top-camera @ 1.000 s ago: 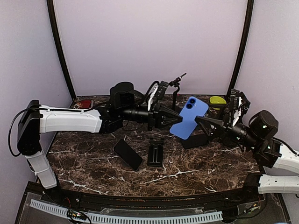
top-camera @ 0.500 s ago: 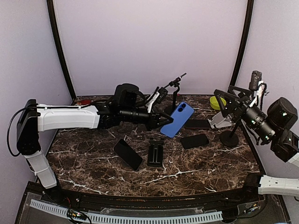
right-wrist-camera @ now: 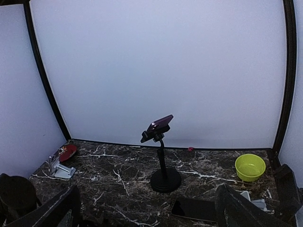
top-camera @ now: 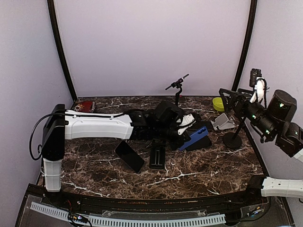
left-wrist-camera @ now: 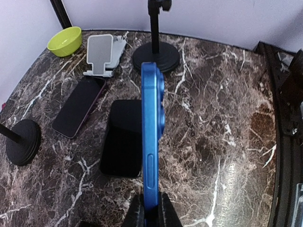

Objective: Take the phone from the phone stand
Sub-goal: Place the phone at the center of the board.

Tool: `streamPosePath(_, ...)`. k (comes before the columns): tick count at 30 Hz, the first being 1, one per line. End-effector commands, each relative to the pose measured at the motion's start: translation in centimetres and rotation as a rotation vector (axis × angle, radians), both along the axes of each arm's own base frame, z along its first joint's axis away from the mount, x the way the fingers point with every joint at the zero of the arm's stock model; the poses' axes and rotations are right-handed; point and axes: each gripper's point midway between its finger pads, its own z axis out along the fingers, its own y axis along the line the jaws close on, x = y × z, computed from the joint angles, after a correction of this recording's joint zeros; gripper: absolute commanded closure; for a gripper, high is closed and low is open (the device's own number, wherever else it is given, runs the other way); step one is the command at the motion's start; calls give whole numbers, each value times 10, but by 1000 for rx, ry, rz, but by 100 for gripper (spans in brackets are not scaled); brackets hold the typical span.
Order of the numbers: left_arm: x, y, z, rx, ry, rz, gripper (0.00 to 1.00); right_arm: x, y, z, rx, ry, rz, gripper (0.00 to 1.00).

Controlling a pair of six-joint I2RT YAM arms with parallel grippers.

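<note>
My left gripper (top-camera: 186,134) is shut on the lower edge of a blue phone (top-camera: 198,135) and holds it low over the table, right of centre. In the left wrist view the blue phone (left-wrist-camera: 152,137) stands edge-on between my fingertips (left-wrist-camera: 136,213), above a black phone (left-wrist-camera: 122,138) lying flat. My right gripper (top-camera: 227,99) is open and empty, raised at the right. Its view shows a black stand (right-wrist-camera: 165,178) at the back with a dark purple phone (right-wrist-camera: 159,125) clamped on top. That stand also shows in the top view (top-camera: 177,95).
A black phone (top-camera: 129,156) and a flat black holder (top-camera: 157,153) lie in front of centre. A grey stand (top-camera: 222,122), a green bowl (top-camera: 218,102) and a round black base (top-camera: 232,140) are at the right. A red object (top-camera: 85,105) is at the back left.
My right gripper has let go of the blue phone and pulled up and to the right. My left gripper has carried the phone down and right, close to the table.
</note>
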Motion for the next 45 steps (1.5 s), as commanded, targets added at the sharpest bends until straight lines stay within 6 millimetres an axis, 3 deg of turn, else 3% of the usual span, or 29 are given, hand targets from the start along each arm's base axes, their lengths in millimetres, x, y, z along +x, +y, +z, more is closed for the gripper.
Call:
streamPosePath(1, 0, -12, -2, 104, -134, 25, 100, 6, -12, 3, 8, 31, -64, 0)
streamPosePath(9, -13, -47, -42, 248, -250, 26, 100, 8, -16, 0, 12, 41, -73, 0)
streamPosePath(17, -21, -66, -55, 369, -465, 13, 100, 9, -15, -6, 9, 54, -70, 0)
streamPosePath(27, -42, -81, -77, 423, -538, -33, 100, 10, -7, -13, -5, 71, -36, 0)
streamPosePath(34, -38, -86, -108, 517, -567, -8, 100, 12, -2, -16, -9, 74, -20, 0)
streamPosePath(43, -77, -87, -114, 514, -484, -83, 90, 17, 1, -17, -24, 72, -23, 0)
streamPosePath(45, -84, -87, -115, 511, -468, -91, 84, 18, 3, -19, -27, 75, -19, 0)
